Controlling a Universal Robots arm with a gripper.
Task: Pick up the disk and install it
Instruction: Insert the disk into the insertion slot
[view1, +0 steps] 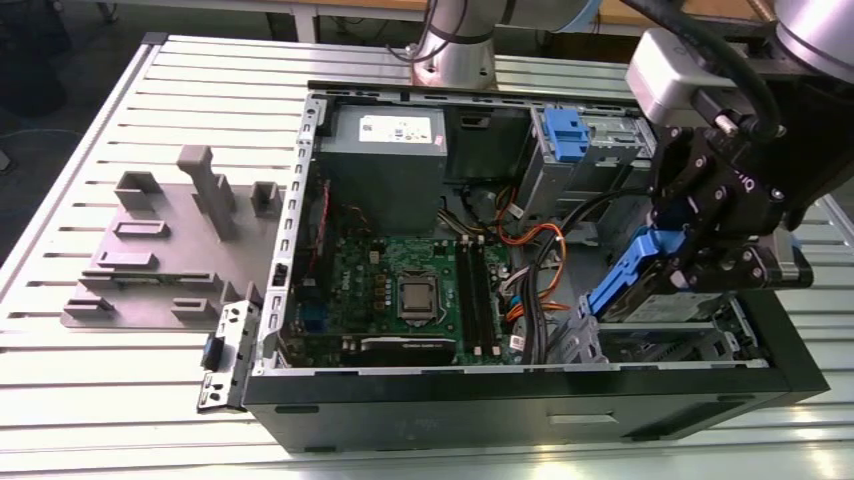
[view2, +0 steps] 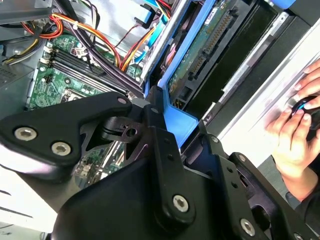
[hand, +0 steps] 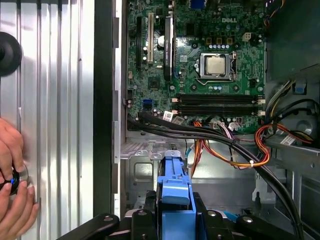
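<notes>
The disk (view1: 625, 282), a silver drive in a blue carrier rail, hangs tilted on edge over the lower drive bay (view1: 674, 345) at the exterior view's right of the open computer case (view1: 534, 400). My gripper (view1: 683, 262) is shut on it from above. In the second wrist view the disk (view2: 199, 52) shows its green circuit-board underside and blue rail running away from the black fingers (view2: 159, 131). The first wrist view shows the blue end of the disk (hand: 175, 192) clamped in the gripper (hand: 175, 222).
Orange and black cables (view1: 534, 250) cross the case beside the bay, next to the motherboard (view1: 414, 290). A blue latch (view1: 565, 135) sits on the upper bay. A grey holder block (view1: 160, 250) lies at the exterior view's left. A person's hands hold a small black device beside the case.
</notes>
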